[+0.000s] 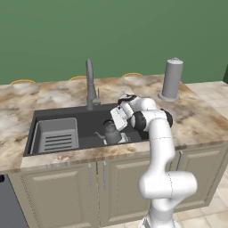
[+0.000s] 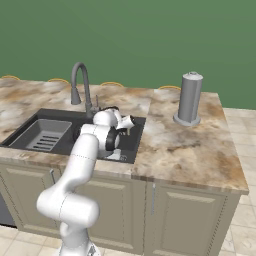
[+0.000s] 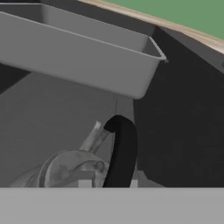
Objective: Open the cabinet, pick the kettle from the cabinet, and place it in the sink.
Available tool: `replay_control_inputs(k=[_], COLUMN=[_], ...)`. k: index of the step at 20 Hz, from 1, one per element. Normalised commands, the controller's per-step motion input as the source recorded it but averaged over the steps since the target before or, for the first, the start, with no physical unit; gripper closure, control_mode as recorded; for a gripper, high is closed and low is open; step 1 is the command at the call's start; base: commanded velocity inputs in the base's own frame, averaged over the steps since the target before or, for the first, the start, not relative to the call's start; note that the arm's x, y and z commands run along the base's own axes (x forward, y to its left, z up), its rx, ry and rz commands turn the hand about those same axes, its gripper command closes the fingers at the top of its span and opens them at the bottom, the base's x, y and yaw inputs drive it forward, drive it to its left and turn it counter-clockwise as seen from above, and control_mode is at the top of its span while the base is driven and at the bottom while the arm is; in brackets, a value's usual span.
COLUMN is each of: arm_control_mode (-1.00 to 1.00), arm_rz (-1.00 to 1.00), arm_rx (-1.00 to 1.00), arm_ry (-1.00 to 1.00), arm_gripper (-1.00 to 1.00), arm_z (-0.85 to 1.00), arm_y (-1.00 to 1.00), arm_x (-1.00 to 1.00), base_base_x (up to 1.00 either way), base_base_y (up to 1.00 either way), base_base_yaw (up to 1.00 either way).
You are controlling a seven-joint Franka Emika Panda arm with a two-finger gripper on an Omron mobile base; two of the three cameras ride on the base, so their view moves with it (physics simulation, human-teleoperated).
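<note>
The squat dark grey metal kettle (image 1: pixel 111 132) with its black arched handle, thin curved spout and small lid knob sits down inside the wide dark charcoal rectangular sink (image 1: pixel 87 116), on the basin floor toward the right-hand part, spout pointing left toward the grey dish rack insert (image 1: pixel 54 135), a boxy plastic-looking tray with slotted ribs in its bottom that fills the left part of the basin. The two-finger gripper (image 1: pixel 116 127) of the white arm reaches down into the basin right at the kettle, its fingers apart on either side of the black arched handle (image 3: pixel 122 151), which in the hand view rises as a smooth matte band just ahead of the hand, above the rounded brushed lid. From the right base view the kettle is mostly hidden behind the arm's wrist. A tall slender grey gooseneck faucet (image 1: pixel 91 84) stands at the back rim of the sink. The countertop (image 1: pixel 200 120) around it is glossy marbled stone in beige and brown, and a taller light-grey cylindrical canister (image 1: pixel 172 79) with a flared base stands upright on it to the right of the sink, well apart from the kettle. Beige base cabinets (image 1: pixel 71 191) with raised-panel doors and short grey handles run beneath the counter
</note>
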Motion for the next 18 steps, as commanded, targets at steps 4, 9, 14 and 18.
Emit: replay_control_inputs(k=[4,9,14,18], arm_control_mode=[-1.00,-1.00,-1.00,-1.00], arm_rz=[0.04,0.07,0.08,0.05], arm_rx=[-0.05,0.00,0.00,0.00], arm_ry=[0.00,-0.01,-0.02,0.00], arm_gripper=[1.00,1.00,1.00,1.00], arm_z=[-0.35,-0.34,-0.37,-0.43], arm_y=[0.00,-0.03,-0.01,0.00], arm_x=[0.21,0.19,-0.02,-0.03], base_base_x=[0.00,0.00,0.00,0.00], base_base_y=[0.00,0.00,0.00,0.00], base_base_yaw=[0.00,0.00,0.00,0.00])
